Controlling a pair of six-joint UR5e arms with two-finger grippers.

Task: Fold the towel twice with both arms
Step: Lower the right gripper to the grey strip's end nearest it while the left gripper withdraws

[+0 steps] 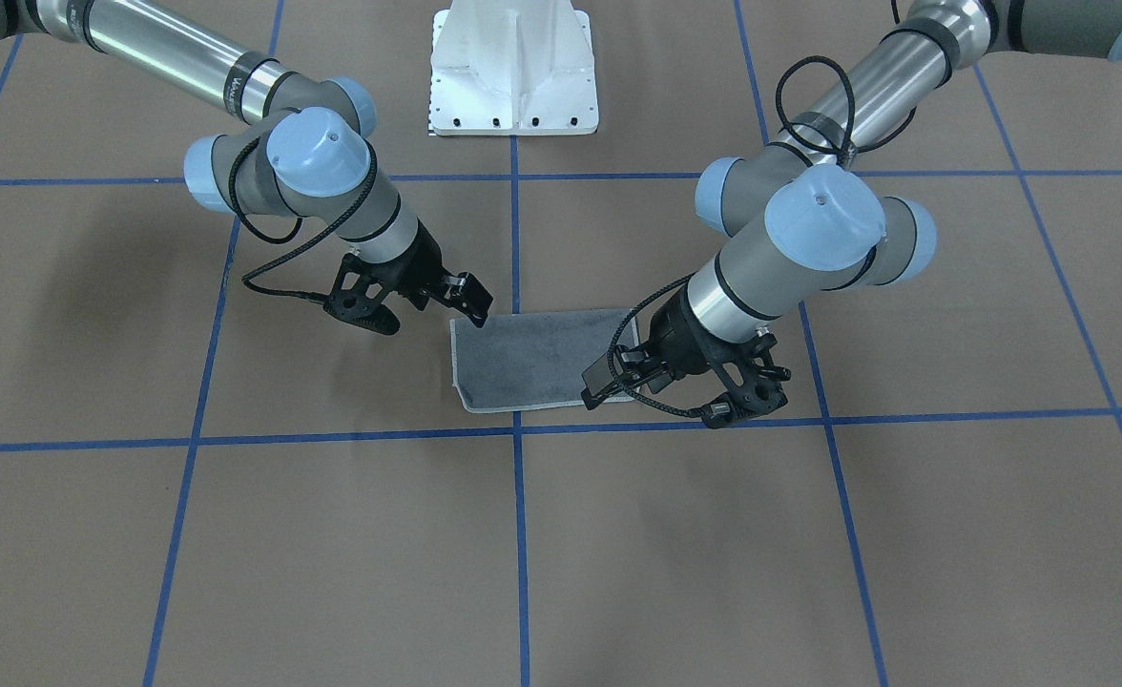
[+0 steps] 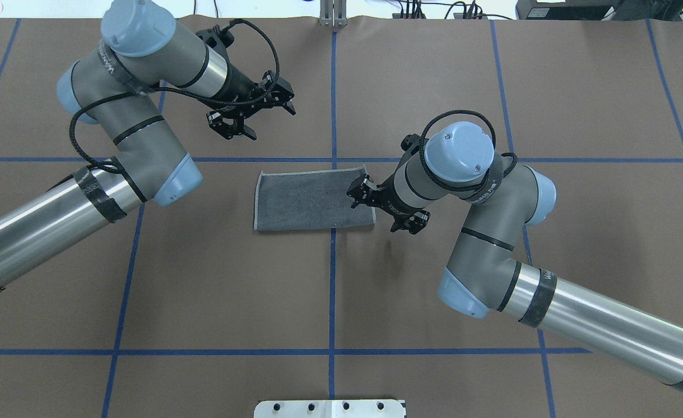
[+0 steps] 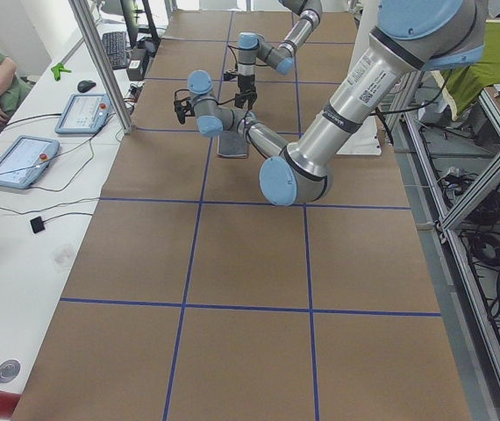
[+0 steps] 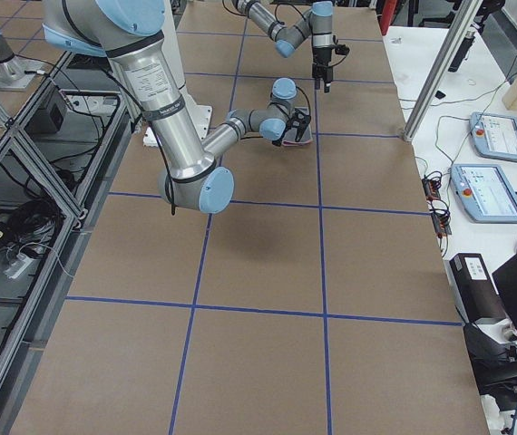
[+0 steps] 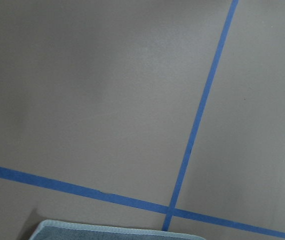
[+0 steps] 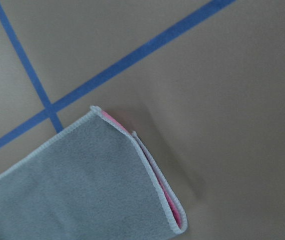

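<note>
Even, diffuse light from above keeps every view bright. Soft, faint shadows lie on the brown table (image 1: 351, 572), clearest beside the right arm (image 1: 318, 176). Bright streaks glint along the silver tube of the left arm (image 2: 28, 226). The wrist views look slightly soft; the towel (image 6: 82, 185) casts a thin shadow beside its edge.
</note>
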